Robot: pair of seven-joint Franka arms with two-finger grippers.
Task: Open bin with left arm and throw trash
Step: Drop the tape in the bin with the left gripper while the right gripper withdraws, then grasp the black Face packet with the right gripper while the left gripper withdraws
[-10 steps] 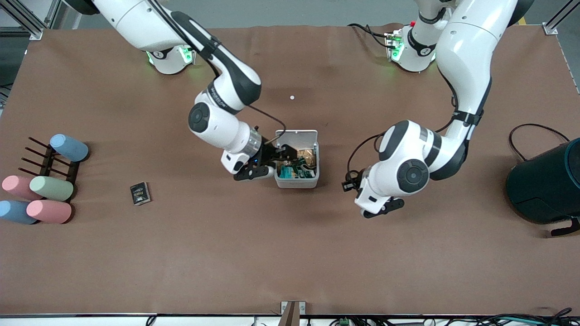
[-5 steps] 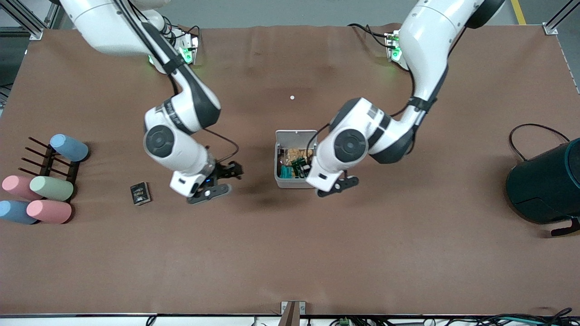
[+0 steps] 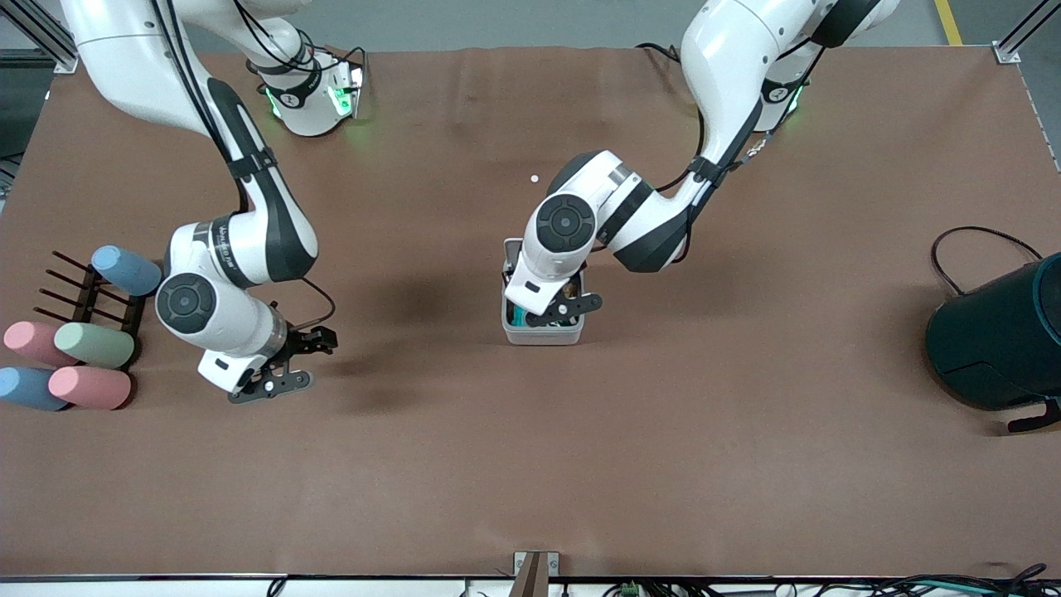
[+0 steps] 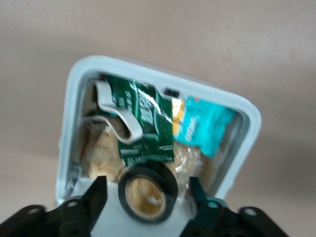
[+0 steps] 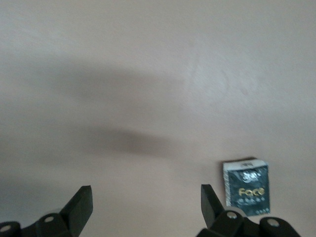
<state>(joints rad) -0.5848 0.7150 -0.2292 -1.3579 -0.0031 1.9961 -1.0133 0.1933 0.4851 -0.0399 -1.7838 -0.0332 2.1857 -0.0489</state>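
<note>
The white bin (image 3: 539, 337) stands mid-table with its lid (image 3: 509, 248) raised. My left gripper (image 3: 549, 313) hangs over its mouth. In the left wrist view the bin (image 4: 74, 113) holds trash: a green packet (image 4: 143, 123), a teal packet (image 4: 202, 129) and a white loop (image 4: 118, 118). A dark tape roll (image 4: 170, 182) with a tan rim sits between the left gripper's (image 4: 146, 190) open fingers, with gaps on both sides. My right gripper (image 3: 297, 363) hovers open toward the right arm's end. The black printed packet (image 5: 246, 187) lies flat beside the right gripper (image 5: 144, 192). The front view hides this packet.
Pastel cylinders (image 3: 93, 345) lie by a dark rack (image 3: 83, 292) at the right arm's end. A large dark teal cylinder (image 3: 999, 332) with a black cable (image 3: 982, 232) stands at the left arm's end. A tiny white dot (image 3: 535, 178) lies between the bin and the bases.
My right gripper left the bin and swung over to the black packet. My left gripper came over the bin and its fingers spread off the tape roll.
</note>
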